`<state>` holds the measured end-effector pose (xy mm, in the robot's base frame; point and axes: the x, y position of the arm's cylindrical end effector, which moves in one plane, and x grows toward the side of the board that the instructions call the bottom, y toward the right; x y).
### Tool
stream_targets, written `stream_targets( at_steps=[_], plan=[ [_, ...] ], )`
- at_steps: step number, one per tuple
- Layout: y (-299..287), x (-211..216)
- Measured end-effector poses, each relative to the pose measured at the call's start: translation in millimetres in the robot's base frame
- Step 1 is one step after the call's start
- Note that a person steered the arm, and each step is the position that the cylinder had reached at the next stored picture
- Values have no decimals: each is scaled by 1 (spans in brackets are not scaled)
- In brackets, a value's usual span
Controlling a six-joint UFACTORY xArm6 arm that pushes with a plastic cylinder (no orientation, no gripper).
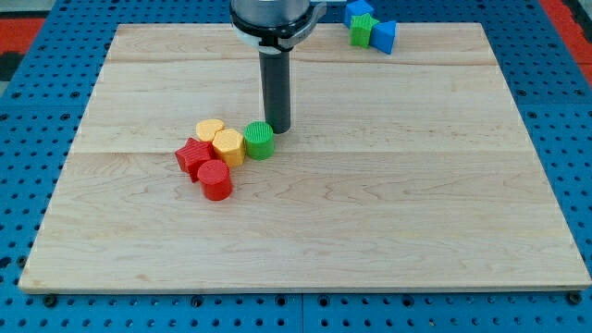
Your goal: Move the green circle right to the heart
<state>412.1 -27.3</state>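
Observation:
The green circle (259,141) stands on the wooden board, left of centre. It touches the yellow hexagon (228,146) on its left. The yellow heart (210,129) lies just up and left of the hexagon. My tip (277,130) is right next to the green circle, at its upper right edge, touching or nearly touching it. The rod rises straight up from there to the arm's head at the view's top.
A red star (193,156) and a red cylinder (215,179) sit left of and below the hexagon. At the board's top right edge lie a blue block (359,10), a green star (362,30) and a blue cube (384,36). The board (388,194) rests on a blue perforated table.

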Motion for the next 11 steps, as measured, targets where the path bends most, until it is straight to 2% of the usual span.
stream_targets(
  at_steps=[1, 2, 3, 4, 5, 6, 7, 8, 9, 10, 11],
  plan=[
    [23, 40],
    [6, 48],
    [-21, 38],
    [-20, 38],
    [1, 11],
    [-27, 12],
    [-10, 38],
    [-40, 49],
    [-58, 19],
    [-46, 19],
    [38, -19]
  ],
)
